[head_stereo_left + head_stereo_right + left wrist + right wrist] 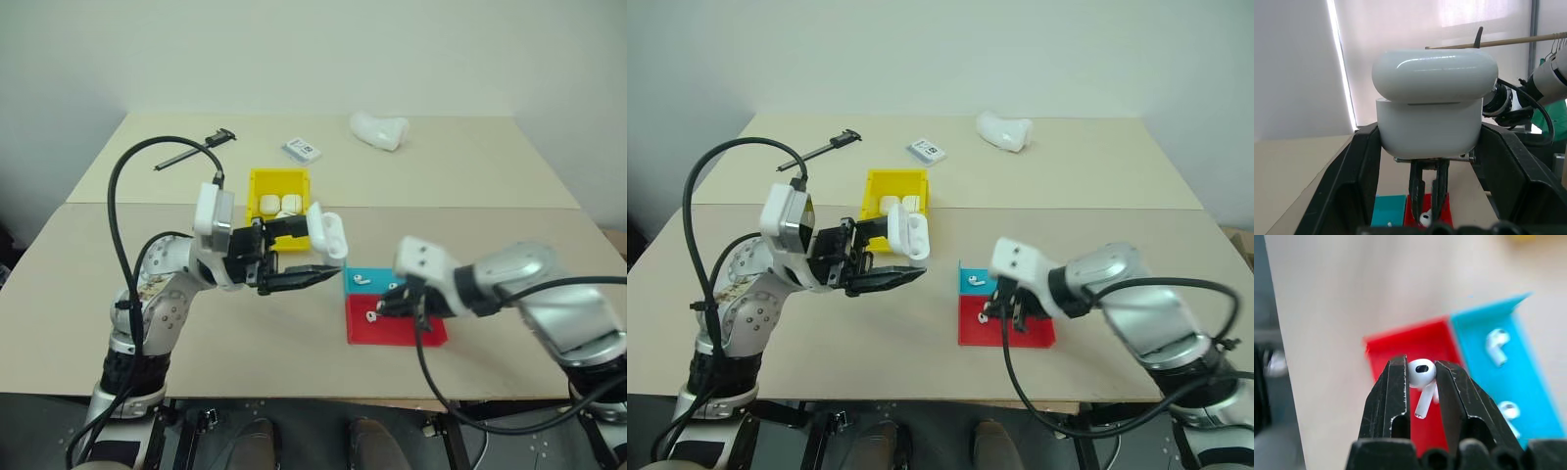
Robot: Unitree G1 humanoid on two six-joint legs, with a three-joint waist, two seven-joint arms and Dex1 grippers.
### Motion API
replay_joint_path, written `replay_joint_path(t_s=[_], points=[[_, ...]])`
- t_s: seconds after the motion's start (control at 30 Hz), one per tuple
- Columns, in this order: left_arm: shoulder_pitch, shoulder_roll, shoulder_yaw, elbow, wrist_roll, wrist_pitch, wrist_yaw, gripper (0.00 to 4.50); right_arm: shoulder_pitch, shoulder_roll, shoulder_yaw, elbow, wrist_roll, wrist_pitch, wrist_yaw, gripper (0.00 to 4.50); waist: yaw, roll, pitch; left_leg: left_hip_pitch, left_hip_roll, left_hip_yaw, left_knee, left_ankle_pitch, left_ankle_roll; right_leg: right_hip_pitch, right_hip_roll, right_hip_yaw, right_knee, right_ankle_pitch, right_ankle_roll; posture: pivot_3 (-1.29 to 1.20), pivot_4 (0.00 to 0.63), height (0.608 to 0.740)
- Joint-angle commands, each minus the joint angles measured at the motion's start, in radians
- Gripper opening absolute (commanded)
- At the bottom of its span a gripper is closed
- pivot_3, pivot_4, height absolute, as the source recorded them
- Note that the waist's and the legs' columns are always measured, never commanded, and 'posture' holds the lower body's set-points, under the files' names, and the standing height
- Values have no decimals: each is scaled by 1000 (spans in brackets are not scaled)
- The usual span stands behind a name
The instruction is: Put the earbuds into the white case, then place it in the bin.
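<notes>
Right wrist view: our right claw (1421, 377) pinches one earbud (1421, 374) by its head only; we judge it may slip. Left claw (312, 257) grips the white case (326, 233).

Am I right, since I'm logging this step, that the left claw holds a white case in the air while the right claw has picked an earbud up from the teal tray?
Not quite. The left claw does hold the case, but the right claw holds its earbud over the red tray, as the right wrist view shows. The teal tray lies beside it.
</notes>
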Motion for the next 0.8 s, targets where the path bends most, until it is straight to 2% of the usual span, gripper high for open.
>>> replay_joint_path(t_s=[0.03, 0.1, 0.17, 0.33, 0.47, 0.63, 0.8], points=[[-47, -22, 7, 33, -29, -4, -5, 2733, 21, 125, -248, -52, 140, -21, -105, 617, -2, 0, 0, 0, 0, 0, 0, 0, 0, 0, 0, 0, 0, 0, 0, 0, 150, 740], [-68, -38, 4, 61, -34, -1, -9, 2733, 9, 259, -387, -55, 244, -53, -197, 617, -4, 0, 0, 0, 0, 0, 0, 0, 0, -1, 0, 1, 1, 0, 0, 0, 150, 740], [-87, -48, -5, 85, -33, 2, -24, 2733, -27, 387, -474, -65, 343, -76, -312, 617, -6, 0, 0, 0, 0, 0, 0, 0, 0, 0, 1, 1, 1, 0, 0, 0, 150, 740], [-127, -42, -30, 125, -37, 37, -83, 2733, -87, 532, -511, -74, 552, -125, -468, 617, -7, 1, 0, 0, 0, 0, 0, 0, 0, -1, 1, 1, 1, 0, 0, 0, 150, 740], [-158, -52, -42, 159, -13, 37, -95, 2733, -102, 566, -448, -73, 649, -160, -538, 617, -6, 1, 0, 0, 0, 1, 0, 0, 0, -1, 1, 1, 1, 0, 0, 0, 150, 740], [-188, -74, -42, 179, -1, 25, -85, 2733, -69, 554, -322, -87, 617, -223, -568, 617, -7, 1, 0, 0, 0, 0, -1, 0, 0, -1, 1, 1, 1, 0, 0, 0, 150, 740], [-185, -75, -35, 165, -3, 30, -84, 2733, -31, 508, -272, -85, 609, -274, -570, 617, -7, 1, 0, -1, 0, 0, -1, 0, 0, -1, 1, 1, 0, 0, 0, 0, 150, 740]])
